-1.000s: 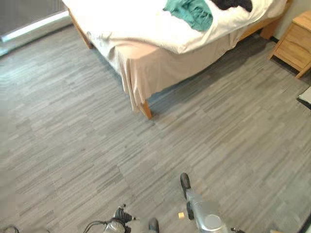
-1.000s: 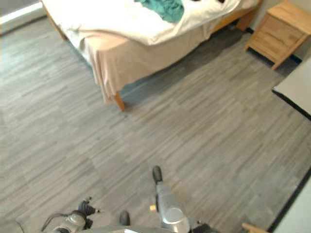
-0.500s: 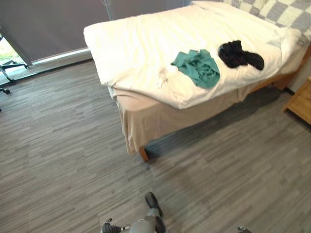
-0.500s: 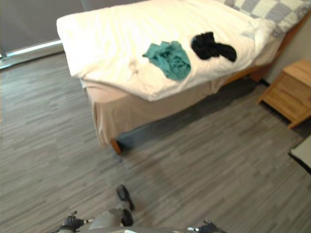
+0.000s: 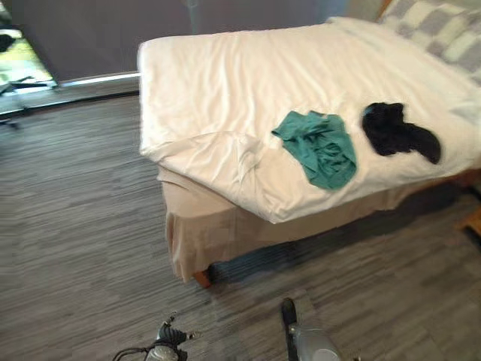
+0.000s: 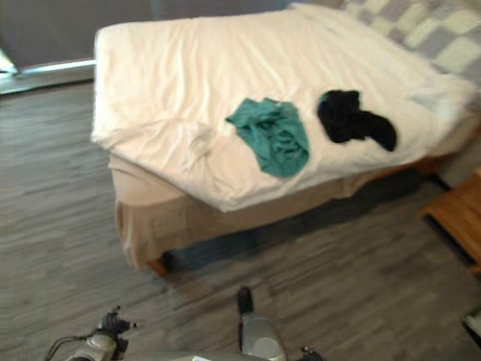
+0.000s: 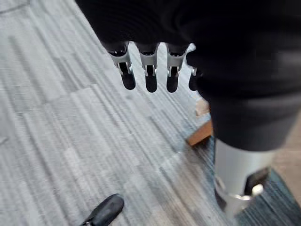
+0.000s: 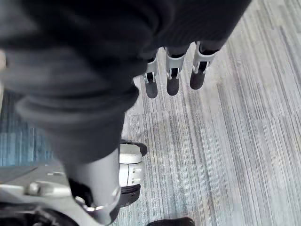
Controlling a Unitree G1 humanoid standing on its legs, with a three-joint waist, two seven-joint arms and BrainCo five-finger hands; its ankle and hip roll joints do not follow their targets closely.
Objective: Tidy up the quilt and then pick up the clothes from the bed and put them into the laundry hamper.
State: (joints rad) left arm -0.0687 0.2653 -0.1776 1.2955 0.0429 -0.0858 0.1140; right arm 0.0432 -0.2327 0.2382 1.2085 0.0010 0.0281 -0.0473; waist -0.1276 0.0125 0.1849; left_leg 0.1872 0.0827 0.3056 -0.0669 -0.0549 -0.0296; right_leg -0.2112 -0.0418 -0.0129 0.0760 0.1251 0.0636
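bed [image 5: 225, 233] upper centre w/ white quilt [image 5: 248, 83] | green garment [image 5: 319, 147] mid-right, black garment [image 5: 394, 131] beside, apart | L hand [image 7: 148, 70] & R hand [image 8: 174, 70]: fingers straight, empty, over floor [image 5: 68, 226]

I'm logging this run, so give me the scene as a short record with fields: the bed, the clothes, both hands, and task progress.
bed: white quilt on top, rumpled at the near corner
clothes: green garment and black garment lying apart on the quilt, near the side edge
left hand: fingers relaxed, holding nothing, hanging above the grey plank floor
right hand: fingers relaxed, holding nothing, above the floor
progress: quilt not yet straightened, both garments on the bed
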